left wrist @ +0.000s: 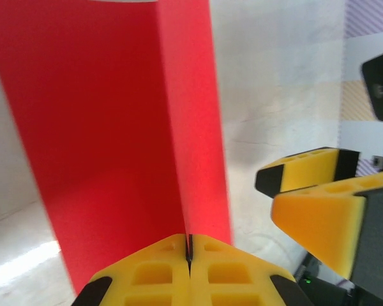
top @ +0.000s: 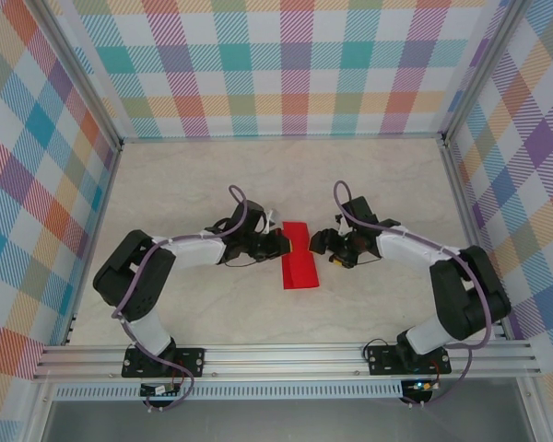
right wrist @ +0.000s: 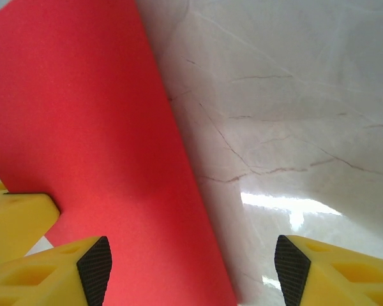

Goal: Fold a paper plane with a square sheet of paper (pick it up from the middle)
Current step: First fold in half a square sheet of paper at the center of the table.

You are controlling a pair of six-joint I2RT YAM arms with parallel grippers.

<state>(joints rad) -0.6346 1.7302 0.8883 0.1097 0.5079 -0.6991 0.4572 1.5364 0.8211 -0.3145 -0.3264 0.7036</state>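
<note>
A pale, marble-patterned table top (top: 184, 184) with thin brown veins, enclosed on three sides by walls printed in a pastel check — a back wall (top: 286, 64), a left wall (top: 28, 184) and a right wall (top: 535, 184). Silver metal posts (top: 71, 64) run up the corners where the walls meet, and a silver metal rail (top: 286, 357) crosses the table's near edge. Seen close up, the table surface carries a bright patch of reflected light (right wrist: 287, 207) — fine veins branch across the stone pattern above it.

This looks like a robot test lab: a left arm (top: 143, 276) and a right arm (top: 461, 285) are bolted to a metal rail (top: 286, 359) beside a pale tabletop (top: 286, 175) boxed in by bright checked walls (top: 286, 64).
</note>
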